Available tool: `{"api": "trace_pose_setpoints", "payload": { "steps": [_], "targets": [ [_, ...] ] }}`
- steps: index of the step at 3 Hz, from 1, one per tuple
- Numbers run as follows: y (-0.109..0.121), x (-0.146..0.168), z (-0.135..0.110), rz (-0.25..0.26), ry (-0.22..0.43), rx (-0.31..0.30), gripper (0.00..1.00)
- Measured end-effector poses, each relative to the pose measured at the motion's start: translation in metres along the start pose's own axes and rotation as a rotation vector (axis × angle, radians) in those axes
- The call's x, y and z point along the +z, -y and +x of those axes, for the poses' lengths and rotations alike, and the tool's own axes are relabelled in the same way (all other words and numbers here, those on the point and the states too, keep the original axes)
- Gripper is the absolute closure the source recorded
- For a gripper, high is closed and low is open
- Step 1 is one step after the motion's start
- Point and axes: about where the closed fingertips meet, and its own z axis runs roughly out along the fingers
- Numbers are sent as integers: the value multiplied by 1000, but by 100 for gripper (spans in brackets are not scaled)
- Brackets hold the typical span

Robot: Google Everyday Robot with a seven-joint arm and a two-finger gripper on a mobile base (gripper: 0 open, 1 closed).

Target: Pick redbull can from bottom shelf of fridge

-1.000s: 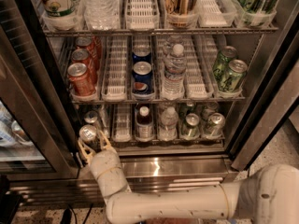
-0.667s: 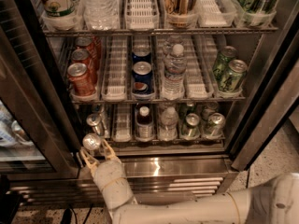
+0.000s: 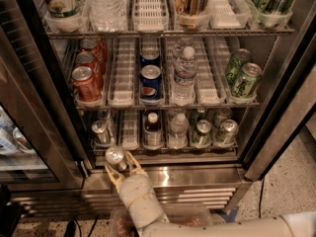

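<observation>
The gripper (image 3: 120, 164) sat low at the front left of the fridge (image 3: 197, 197), just outside the bottom shelf (image 3: 130, 131); its two fingers (image 3: 132, 163) pinched the redbull can (image 3: 114, 156), held upright over the steel sill (image 3: 197, 176) with its shiny top showing. Another slim can (image 3: 101, 131) stood in the shelf's left lane; a small bottle (image 3: 153, 127), a water bottle (image 3: 178, 130) and two green cans (image 3: 201, 132) stood further right.

The gripper (image 3: 121, 168) grasps the redbull can (image 3: 115, 156) just outside the fridge (image 3: 197, 177). Behind the gripper, the bottom shelf (image 3: 168, 151) carries a slim can (image 3: 100, 131); green cans (image 3: 201, 133) stand farther right.
</observation>
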Motion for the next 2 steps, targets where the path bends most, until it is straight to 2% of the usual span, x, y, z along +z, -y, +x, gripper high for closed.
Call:
{"api": "trace_pose_setpoints", "payload": {
  "steps": [1, 2],
  "targets": [
    [47, -11, -1, -11, -44, -35, 100],
    [76, -16, -10, -54, -39, -34, 100]
  ]
}}
